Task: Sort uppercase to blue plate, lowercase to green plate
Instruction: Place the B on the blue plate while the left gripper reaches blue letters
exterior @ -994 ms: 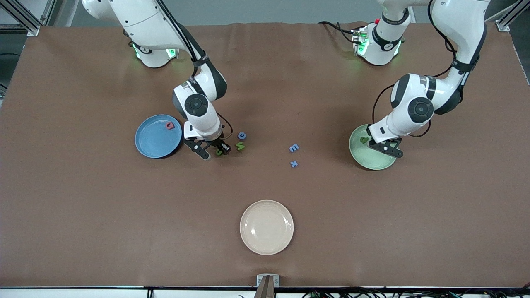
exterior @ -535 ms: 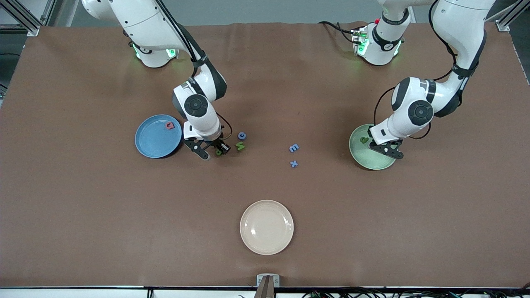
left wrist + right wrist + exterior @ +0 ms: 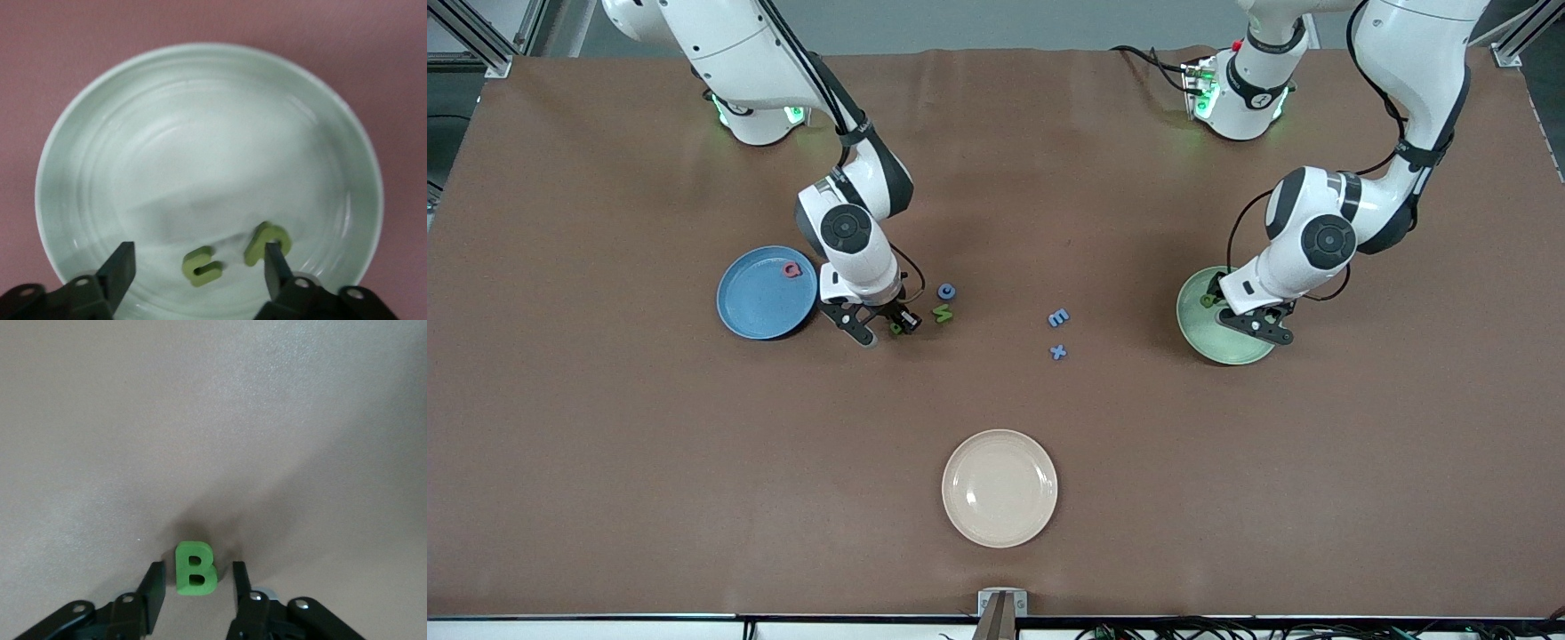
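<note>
Front view showed a brown bench (image 3: 605, 444) from above. Nearest the camera sat an empty cream plate (image 3: 1000, 488). Farther up lay a blue x (image 3: 1058, 352), then a blue three-pronged letter (image 3: 1058, 316) just beside it.

Toward the right arm's end, the right gripper (image 3: 879, 328) was low at the bench, just beside the blue plate (image 3: 756, 307). In the right wrist view its jaws stood either side of a green B (image 3: 195, 569), narrowly parted, with thin gaps showing, so not yet gripping it. A green N (image 3: 943, 312) and a blue C (image 3: 946, 291) lay close by. A red Q (image 3: 791, 268) rested in the blue plate.

Toward the left arm's end, the left gripper (image 3: 1249, 320) hung over the green plate (image 3: 1200, 333). In the left wrist view its jaws were spread wide and empty above two green lowercase letters, a green c (image 3: 201, 265) and a second green letter (image 3: 267, 242), lying apart in the plate.
</note>
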`<state>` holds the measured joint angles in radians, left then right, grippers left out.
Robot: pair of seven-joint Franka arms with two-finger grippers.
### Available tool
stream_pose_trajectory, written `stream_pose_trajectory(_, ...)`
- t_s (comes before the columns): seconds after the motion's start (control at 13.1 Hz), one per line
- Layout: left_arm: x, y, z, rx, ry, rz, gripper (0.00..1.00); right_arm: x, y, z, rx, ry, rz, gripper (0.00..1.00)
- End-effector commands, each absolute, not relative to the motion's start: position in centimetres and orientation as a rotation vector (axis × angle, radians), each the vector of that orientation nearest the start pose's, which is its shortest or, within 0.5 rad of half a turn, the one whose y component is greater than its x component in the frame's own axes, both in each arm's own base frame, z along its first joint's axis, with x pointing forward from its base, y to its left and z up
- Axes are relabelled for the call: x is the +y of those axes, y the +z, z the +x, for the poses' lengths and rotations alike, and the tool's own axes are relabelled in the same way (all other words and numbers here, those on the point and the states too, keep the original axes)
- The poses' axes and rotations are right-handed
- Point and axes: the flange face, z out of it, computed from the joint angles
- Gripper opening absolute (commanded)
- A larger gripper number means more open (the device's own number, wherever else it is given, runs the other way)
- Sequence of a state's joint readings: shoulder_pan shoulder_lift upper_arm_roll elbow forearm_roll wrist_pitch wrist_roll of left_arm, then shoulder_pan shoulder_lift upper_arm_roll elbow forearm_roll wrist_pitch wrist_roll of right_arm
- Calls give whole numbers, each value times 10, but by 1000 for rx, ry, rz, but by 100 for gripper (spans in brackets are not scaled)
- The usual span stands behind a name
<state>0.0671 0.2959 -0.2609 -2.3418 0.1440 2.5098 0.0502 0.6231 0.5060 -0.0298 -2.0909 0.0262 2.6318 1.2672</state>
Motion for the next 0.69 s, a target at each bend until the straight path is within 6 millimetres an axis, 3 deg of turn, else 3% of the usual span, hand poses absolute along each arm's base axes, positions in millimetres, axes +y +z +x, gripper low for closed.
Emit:
stream_pose_trajectory(0.0,-136,224,502,426,182,-3077,100,329,176,490,1047,-15,-2929,34)
stream_pose_trajectory(0.08,-151,231,505,342,161,-3092,100,328,176,491,1049,-16,-2928,33)
stream_pose_trajectory(0.15,-169,233,505,226,149,-3109,100,328,176,491,1045,-17,-2930,24)
stream_pose_trajectory(0.23,-196,234,501,83,141,-3124,100,327,177,492,1051,-19,-2925,4)
stream_pose_trajectory(0.46,-256,226,494,-206,152,-3128,100,310,179,495,1063,46,-2978,0)
stream_pose_trajectory(0.61,-299,222,490,-386,147,-3126,100,288,208,495,942,191,-3101,0)
